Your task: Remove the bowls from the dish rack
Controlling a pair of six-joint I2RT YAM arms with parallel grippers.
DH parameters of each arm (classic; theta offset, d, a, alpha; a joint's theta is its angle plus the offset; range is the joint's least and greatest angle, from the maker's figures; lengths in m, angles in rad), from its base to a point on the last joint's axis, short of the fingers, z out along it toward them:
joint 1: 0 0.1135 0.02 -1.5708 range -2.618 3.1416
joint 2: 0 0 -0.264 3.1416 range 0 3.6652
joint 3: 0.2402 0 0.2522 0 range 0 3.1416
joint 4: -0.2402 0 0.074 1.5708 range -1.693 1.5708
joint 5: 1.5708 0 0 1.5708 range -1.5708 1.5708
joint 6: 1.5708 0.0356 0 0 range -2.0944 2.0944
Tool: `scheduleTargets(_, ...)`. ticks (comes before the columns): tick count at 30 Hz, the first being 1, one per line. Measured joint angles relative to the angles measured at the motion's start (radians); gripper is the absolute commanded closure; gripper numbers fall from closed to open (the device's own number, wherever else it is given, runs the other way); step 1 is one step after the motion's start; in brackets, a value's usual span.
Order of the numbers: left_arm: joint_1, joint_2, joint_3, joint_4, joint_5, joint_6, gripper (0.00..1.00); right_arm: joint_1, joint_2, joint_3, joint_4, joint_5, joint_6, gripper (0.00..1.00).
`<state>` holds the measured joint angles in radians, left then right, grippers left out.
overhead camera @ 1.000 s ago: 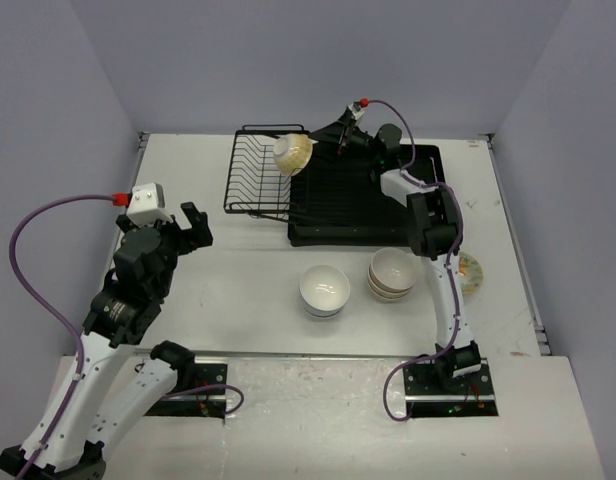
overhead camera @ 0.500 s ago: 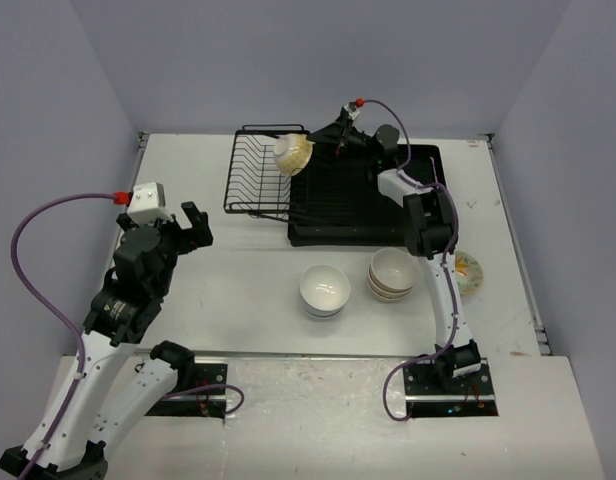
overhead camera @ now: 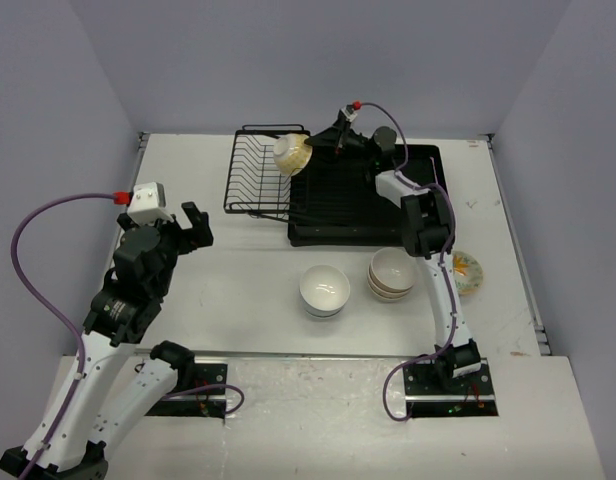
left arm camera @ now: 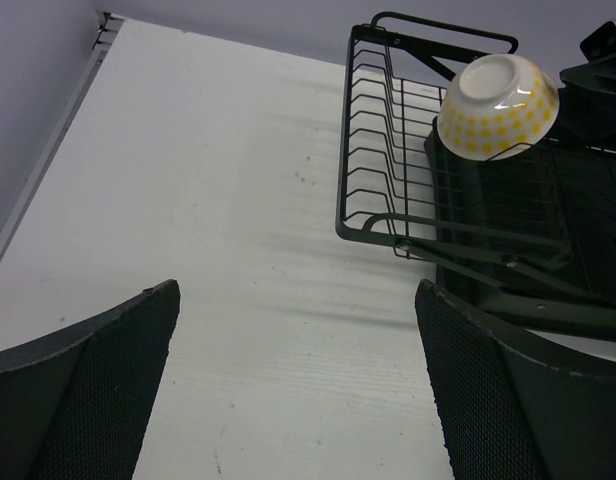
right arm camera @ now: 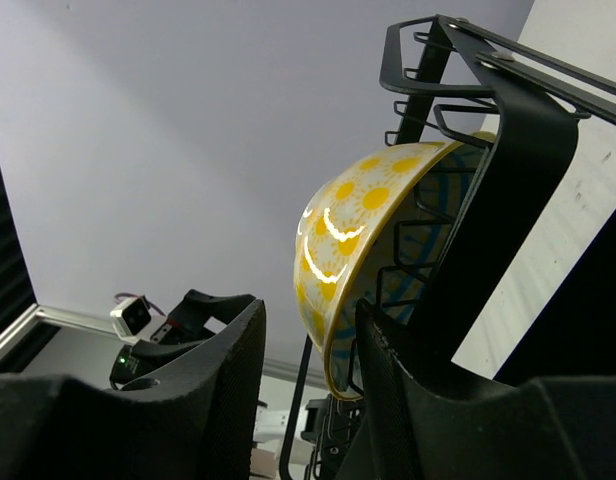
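Note:
A yellow-patterned bowl (overhead camera: 292, 153) stands on edge in the black wire dish rack (overhead camera: 250, 185), at the end where the rack joins the black drain tray (overhead camera: 358, 215). My right gripper (overhead camera: 316, 143) reaches over the tray to it. In the right wrist view its jaws (right arm camera: 310, 330) are open and straddle the bowl's (right arm camera: 358, 225) lower rim, with a gap still showing on the outer side. My left gripper (overhead camera: 195, 222) is open and empty over the table, left of the rack. The left wrist view (left arm camera: 298, 380) shows the bowl (left arm camera: 498, 105) and rack (left arm camera: 388, 160) ahead.
A white bowl (overhead camera: 324, 289) and a stack of cream bowls (overhead camera: 392, 272) sit on the table in front of the tray. A flowered bowl (overhead camera: 469, 271) lies to their right, partly behind the right arm. Purple walls stand at the back and on both sides.
My right gripper has stayed almost still at the yellow-patterned bowl's rim. The left arm and the bowls have not moved.

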<state>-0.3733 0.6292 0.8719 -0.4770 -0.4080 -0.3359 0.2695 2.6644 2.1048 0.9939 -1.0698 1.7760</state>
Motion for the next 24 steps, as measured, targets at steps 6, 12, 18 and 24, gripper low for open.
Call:
scheduleTargets(6, 0.000, 0.000, 0.000, 0.001, 0.008, 0.000, 0.00, 0.001, 0.022, 0.019, 0.005, 0.000, 0.030, 0.68)
scheduleTargets(12, 0.000, 0.000, 0.000, 0.002, 0.013, 0.001, 0.00, 0.001, 0.034, 0.027, 0.025, 0.000, 0.063, 0.77)
scheduleTargets(18, 0.006, 0.000, 0.000, 0.002, 0.014, 0.006, 0.00, 0.002, 0.050, 0.045, 0.066, 0.000, 0.109, 0.91)
scheduleTargets(24, 0.006, 0.000, 0.000, 0.002, 0.016, 0.006, 0.00, 0.007, 0.051, 0.058, 0.103, 0.005, 0.148, 1.00)
